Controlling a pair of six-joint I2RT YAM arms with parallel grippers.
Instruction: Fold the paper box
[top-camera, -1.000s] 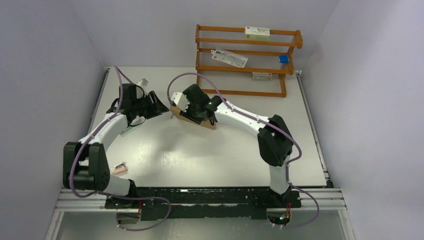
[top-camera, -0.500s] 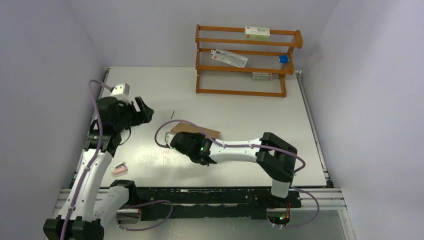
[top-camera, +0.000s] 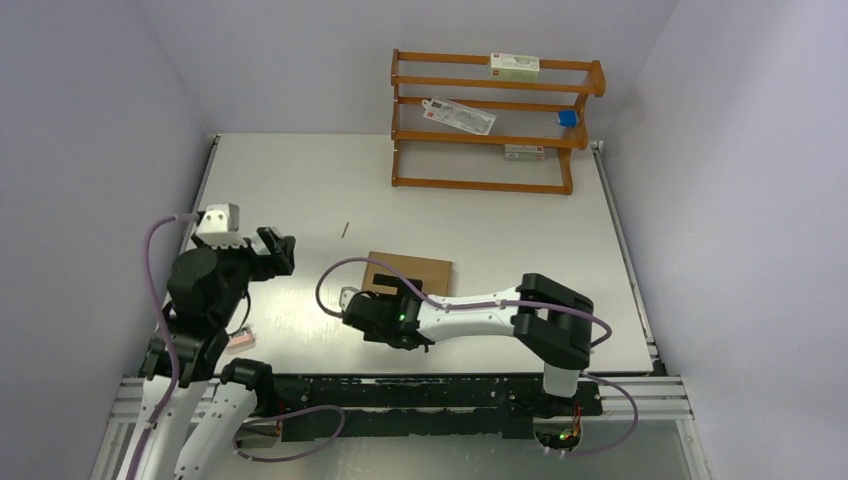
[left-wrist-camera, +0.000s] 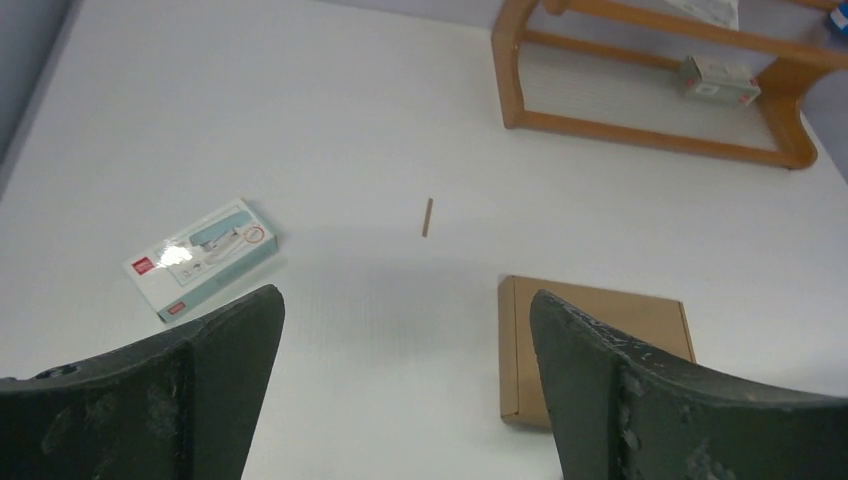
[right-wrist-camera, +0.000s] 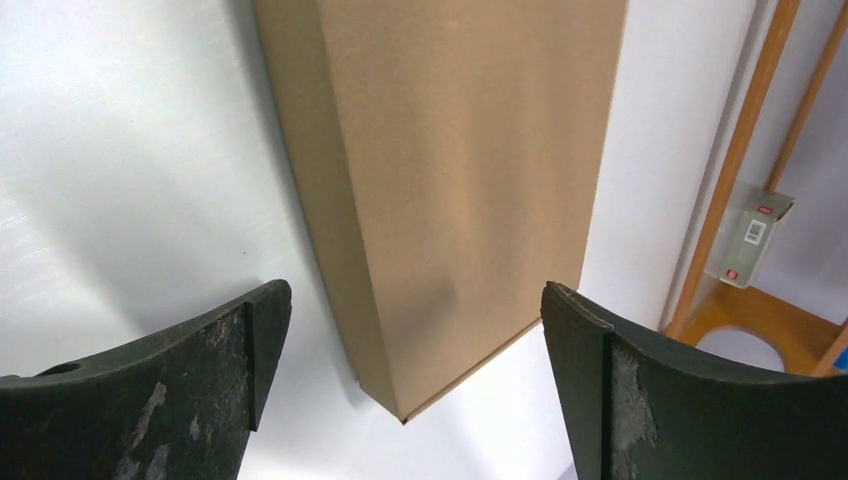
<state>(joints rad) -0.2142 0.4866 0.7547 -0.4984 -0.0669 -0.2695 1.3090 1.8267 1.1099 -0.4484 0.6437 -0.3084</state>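
The paper box (top-camera: 410, 271) is folded into a flat brown rectangle (plain cardboard, no print). It lies on the tabletop (top-camera: 300, 180) in front of the wooden rack (top-camera: 495, 120), well apart from it. My right end effector (right-wrist-camera: 415, 296) hangs over one end of the box, fingers spread wide. My left end effector (left-wrist-camera: 405, 300), also spread, holds nothing and sits off to the box's left.

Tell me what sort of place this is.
Probably a robot lab test cell: a white table boxed in by plain walls, two arms bolted to a rail at its near edge, and a wooden rack of small cartons.
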